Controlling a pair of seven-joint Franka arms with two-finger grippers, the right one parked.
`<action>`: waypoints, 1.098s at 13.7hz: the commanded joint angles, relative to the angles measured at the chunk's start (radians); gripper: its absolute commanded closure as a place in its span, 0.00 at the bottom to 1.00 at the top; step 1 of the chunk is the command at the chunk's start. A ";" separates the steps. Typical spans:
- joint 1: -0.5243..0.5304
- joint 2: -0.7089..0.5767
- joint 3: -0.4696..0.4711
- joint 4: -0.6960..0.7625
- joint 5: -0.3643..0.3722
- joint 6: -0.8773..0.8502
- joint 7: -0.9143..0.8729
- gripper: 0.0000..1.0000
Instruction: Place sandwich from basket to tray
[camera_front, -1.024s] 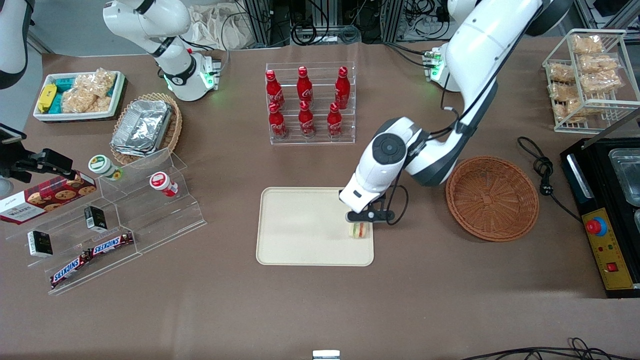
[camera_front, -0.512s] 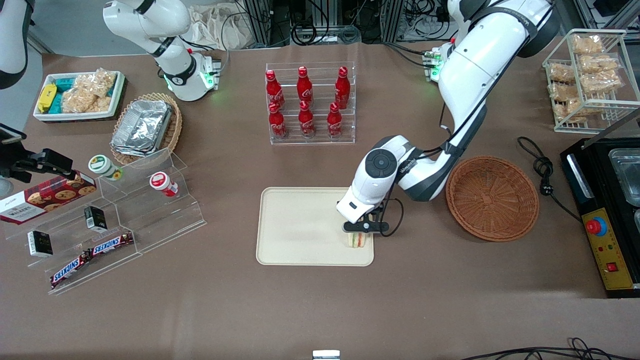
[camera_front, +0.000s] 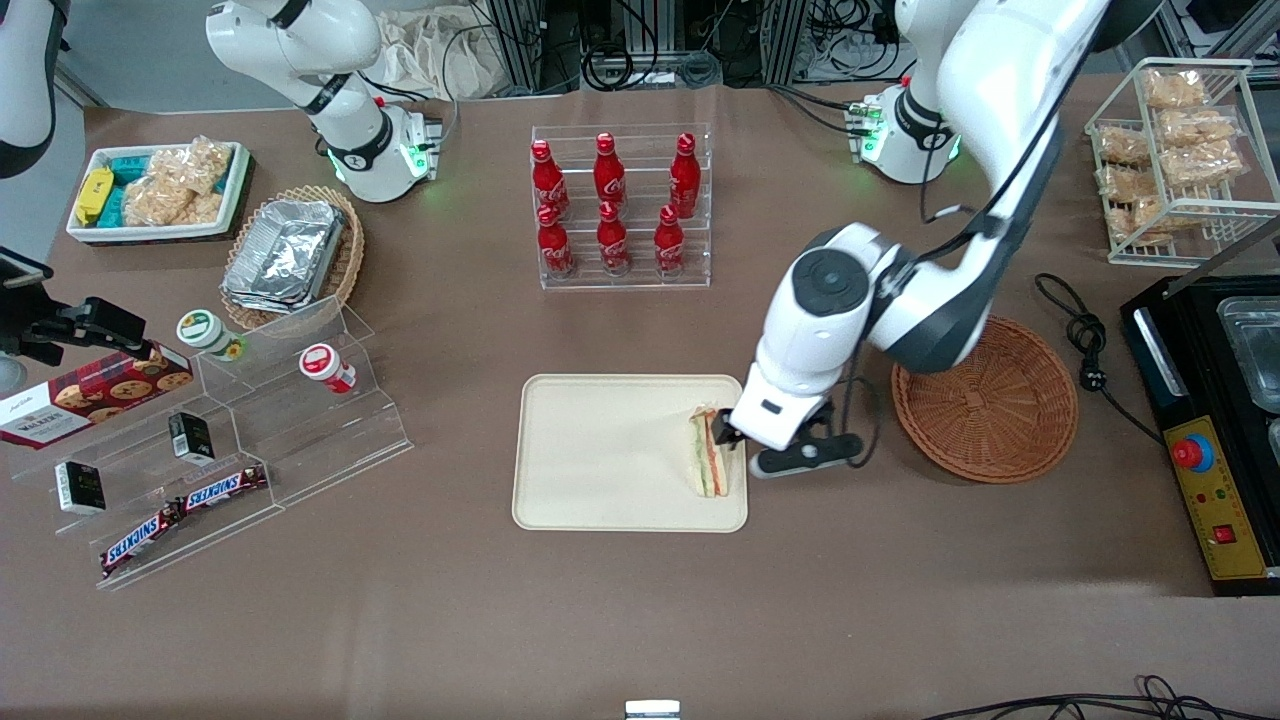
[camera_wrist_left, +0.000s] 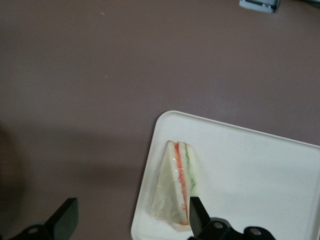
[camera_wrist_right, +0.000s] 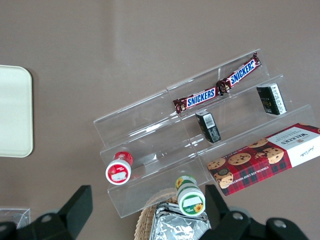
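Note:
The sandwich (camera_front: 708, 455), a clear-wrapped wedge with orange and green layers, stands on its edge on the cream tray (camera_front: 600, 450), close to the tray edge nearest the basket. My left gripper (camera_front: 745, 440) hovers open above that edge, apart from the sandwich and holding nothing. In the left wrist view the sandwich (camera_wrist_left: 177, 185) rests on the tray (camera_wrist_left: 250, 170), and the gripper (camera_wrist_left: 132, 217) has one finger over the tray and one over the table. The reddish-brown wicker basket (camera_front: 985, 395) stands empty beside the tray, toward the working arm's end.
A rack of red bottles (camera_front: 620, 210) stands farther from the camera than the tray. An acrylic snack shelf (camera_front: 250, 420), foil trays (camera_front: 290, 255) and a white bin (camera_front: 160, 190) lie toward the parked arm's end. A wire rack (camera_front: 1180, 150) and black appliance (camera_front: 1220, 420) flank the basket.
The gripper has let go of the sandwich, opened, lifted and shifted toward the basket. The sandwich, earlier upright between the fingers, now stands on its edge on the tray.

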 joint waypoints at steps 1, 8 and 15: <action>0.048 -0.115 -0.004 -0.022 -0.087 -0.139 0.095 0.00; 0.205 -0.374 0.078 -0.030 -0.235 -0.512 0.470 0.00; 0.141 -0.500 0.322 -0.030 -0.272 -0.710 0.759 0.00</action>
